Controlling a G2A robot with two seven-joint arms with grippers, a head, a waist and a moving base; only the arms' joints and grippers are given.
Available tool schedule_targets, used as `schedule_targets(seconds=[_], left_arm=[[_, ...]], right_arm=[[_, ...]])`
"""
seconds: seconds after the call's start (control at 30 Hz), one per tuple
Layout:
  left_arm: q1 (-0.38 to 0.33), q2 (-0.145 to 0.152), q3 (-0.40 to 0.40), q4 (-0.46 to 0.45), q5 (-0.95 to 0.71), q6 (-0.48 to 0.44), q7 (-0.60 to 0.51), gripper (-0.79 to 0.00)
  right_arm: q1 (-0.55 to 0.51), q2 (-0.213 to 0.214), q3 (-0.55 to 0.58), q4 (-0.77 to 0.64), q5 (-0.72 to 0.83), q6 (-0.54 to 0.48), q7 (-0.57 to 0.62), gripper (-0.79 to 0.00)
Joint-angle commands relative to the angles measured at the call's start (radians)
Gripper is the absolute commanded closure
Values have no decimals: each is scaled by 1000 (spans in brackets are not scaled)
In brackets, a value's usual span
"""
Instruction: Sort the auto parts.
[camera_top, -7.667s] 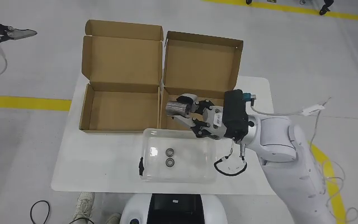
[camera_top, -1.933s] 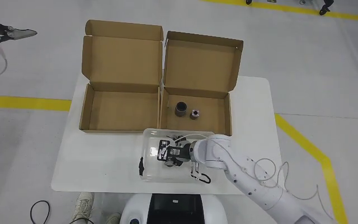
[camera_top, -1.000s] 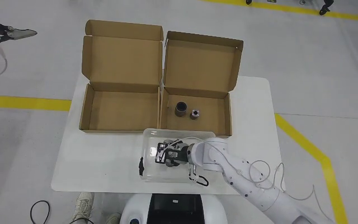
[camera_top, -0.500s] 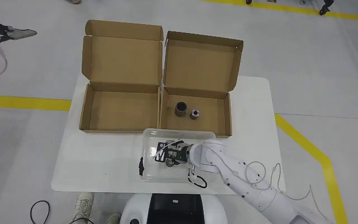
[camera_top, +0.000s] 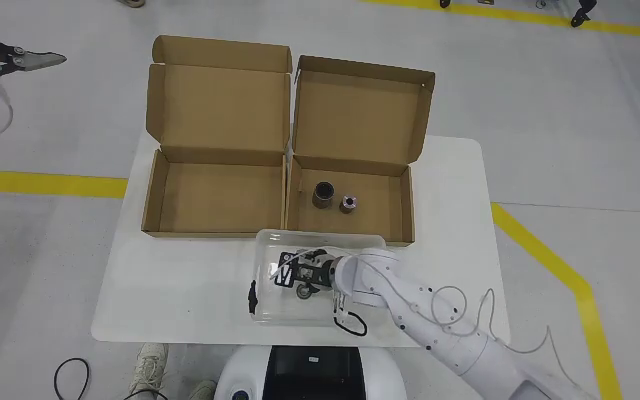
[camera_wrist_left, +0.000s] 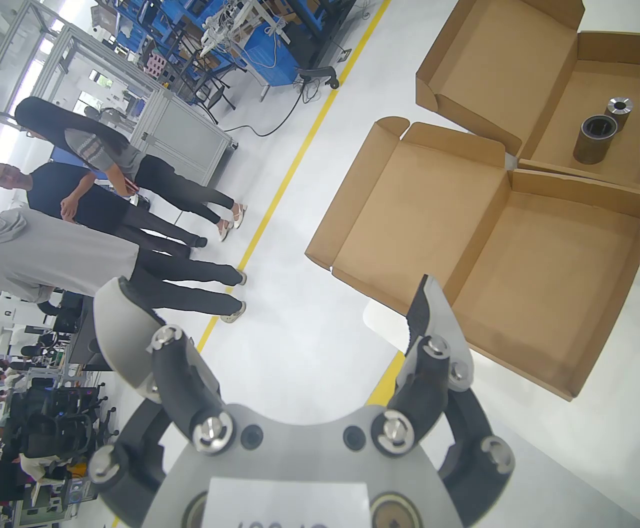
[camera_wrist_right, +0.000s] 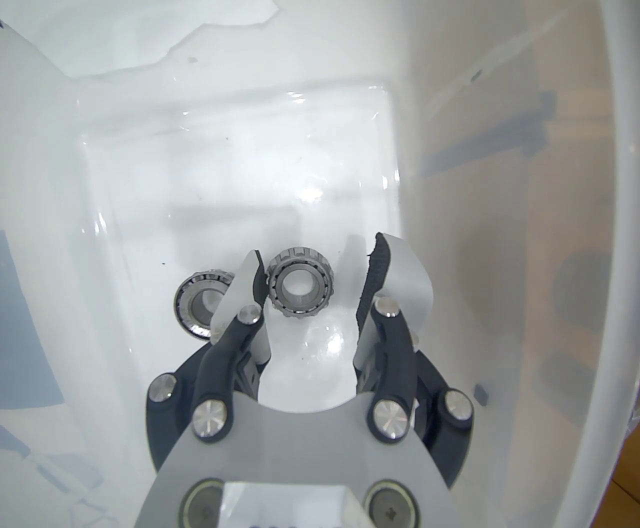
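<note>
— While my right hand (camera_wrist_right: 317, 265) sits low inside the clear bin (camera_wrist_right: 500, 200), its fingers (camera_wrist_right: 240, 292) stand apart with one bearing (camera_wrist_right: 300, 289) between them! Open, not clamped on it.

— How close is the fit?

— That bearing lies on the bin floor, right up against one finger pad as far as I can tell, with a gap to the other pad.

— And the second bearing (camera_wrist_right: 200, 305)?

— On the outer side of that same finger, just beside it, also on the bin floor.

— Where's the bin?

— At the near edge of the bench (camera_top: 450, 200), just in front of the right box (camera_top: 385, 215) and the left box (camera_top: 215, 195), both cardboard, lids up, side by side.

— Your other hand?

— My left hand (camera_wrist_left: 272, 295) is spread wide, holding nothing, off past the left box.

— What's in the right box?

— It holds a dark sleeve (camera_top: 324, 194), upright, and a small metal bushing (camera_top: 347, 203) just beside it.
</note>
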Motion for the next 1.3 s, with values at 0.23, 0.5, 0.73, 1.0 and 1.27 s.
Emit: schedule_targets(seconds=[0.23, 0.5, 0.73, 1.0, 1.27], left_arm=[[0, 0, 0, 0, 0, 0, 0, -785], [0, 0, 0, 0, 0, 0, 0, -785], [0, 0, 0, 0, 0, 0, 0, -785], [0, 0, 0, 0, 0, 0, 0, -785], [0, 0, 0, 0, 0, 0, 0, -785]], right_arm=[[-18, 3, 17, -7, -9, -2, 11, -351], [-23, -1, 19, -7, -22, -1, 13, 0], [-30, 0, 39, -28, -12, -23, -73, 0], [-70, 32, 143, -80, 9, -170, -452, 0], [-79, 46, 218, -103, 5, -196, -699, 0]])
